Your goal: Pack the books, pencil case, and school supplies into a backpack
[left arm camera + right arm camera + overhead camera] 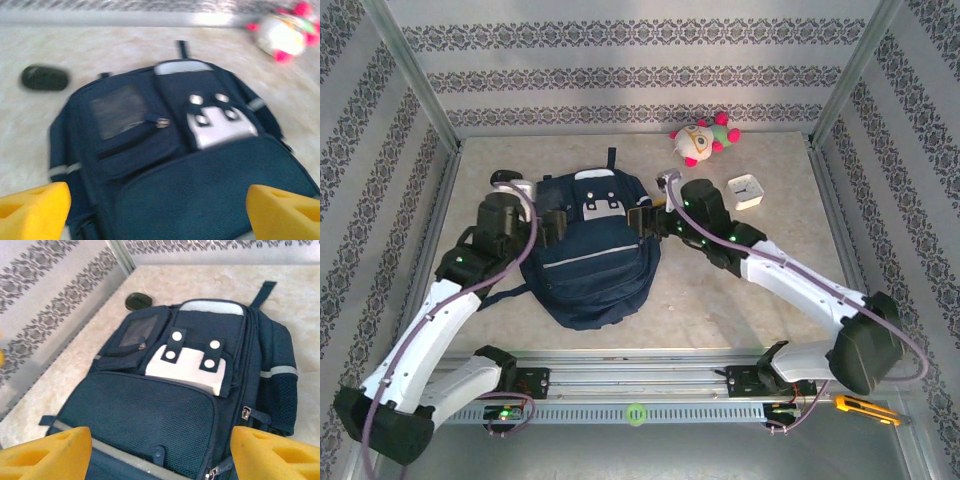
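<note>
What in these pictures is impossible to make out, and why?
- Contents of the navy-blue backpack: its own fabric covers them in every view.
- Small black oval object: blurred in the left wrist view; what it is stays unclear.
- Square white clock: too small in the top view to read the time.
- Pink-and-white plush toy: blurred in the left wrist view and cut by the right edge.
- Backpack's lower part: cut off by the bottom edge in both wrist views.

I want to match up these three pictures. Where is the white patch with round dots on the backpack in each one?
Top external: the white patch is in the upper middle, between the two arms.
Left wrist: the patch sits right of centre.
Right wrist: the patch sits near the centre, slightly left.
Shared landmark: the dark loop sticking out of the top edge of the backpack.
</note>
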`<action>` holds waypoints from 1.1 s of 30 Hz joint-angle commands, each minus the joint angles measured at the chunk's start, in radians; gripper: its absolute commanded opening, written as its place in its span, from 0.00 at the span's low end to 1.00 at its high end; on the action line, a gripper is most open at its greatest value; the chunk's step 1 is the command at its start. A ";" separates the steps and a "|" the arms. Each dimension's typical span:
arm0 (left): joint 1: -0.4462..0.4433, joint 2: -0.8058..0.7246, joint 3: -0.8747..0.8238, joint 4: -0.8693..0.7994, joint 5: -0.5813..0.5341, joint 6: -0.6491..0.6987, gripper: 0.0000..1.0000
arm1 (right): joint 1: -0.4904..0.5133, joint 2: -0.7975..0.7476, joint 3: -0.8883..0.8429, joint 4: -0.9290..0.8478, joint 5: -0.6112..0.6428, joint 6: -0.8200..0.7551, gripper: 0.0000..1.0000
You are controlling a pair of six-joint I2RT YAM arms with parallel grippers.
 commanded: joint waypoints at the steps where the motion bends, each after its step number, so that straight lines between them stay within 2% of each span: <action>1: 0.096 0.006 -0.035 -0.111 0.085 -0.223 0.90 | 0.012 0.102 0.061 -0.125 -0.001 -0.007 0.74; 4: 0.136 0.022 -0.100 -0.055 0.184 -0.296 0.90 | 0.040 0.175 0.093 -0.127 -0.036 -0.011 0.74; 7: 0.139 0.036 -0.163 0.025 0.305 -0.352 0.90 | 0.068 0.221 0.098 -0.126 -0.048 -0.009 0.74; 9: 0.139 0.038 -0.196 0.050 0.339 -0.377 0.90 | 0.072 0.243 0.088 -0.124 -0.049 0.003 0.75; 17: 0.139 0.065 -0.348 0.040 0.304 -0.442 0.87 | 0.076 0.320 -0.043 -0.101 0.007 0.027 0.71; 24: 0.139 0.166 -0.453 0.130 0.287 -0.474 0.82 | 0.084 0.400 -0.163 0.022 0.063 0.076 0.67; 28: 0.139 0.209 -0.416 0.114 0.285 -0.429 0.83 | 0.086 0.363 -0.160 0.038 0.071 0.067 0.67; 33: 0.139 0.123 -0.267 0.001 0.266 -0.379 0.86 | 0.063 0.198 -0.098 -0.072 0.076 0.016 0.74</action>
